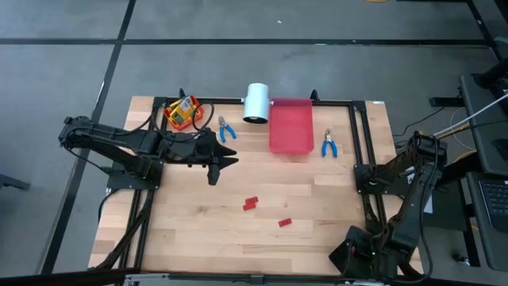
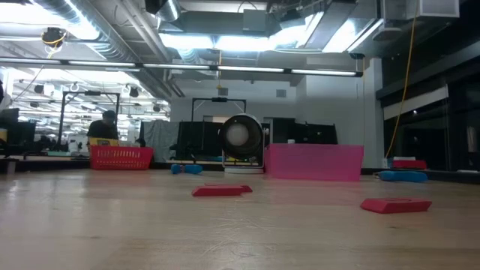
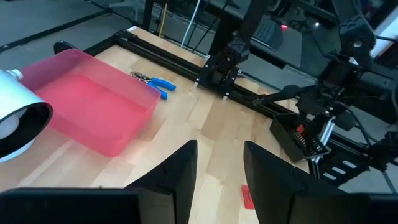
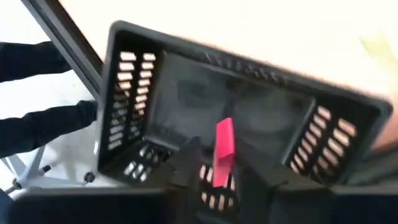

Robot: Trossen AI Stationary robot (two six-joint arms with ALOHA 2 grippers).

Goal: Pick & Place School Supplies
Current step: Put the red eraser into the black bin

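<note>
1 red block point(image 4: 223, 149) sits between the right gripper point(image 4: 225, 163)'s parted fingers, above the black basket point(image 4: 249, 112), low in the frame. It could bounce out. 3 red blocks point(image 1: 251, 204) lie mid-table. The left gripper point(image 3: 221, 171) hangs open, empty.

No text seems readable anywhere, even on the orange boxes point(image 1: 182, 113).
</note>
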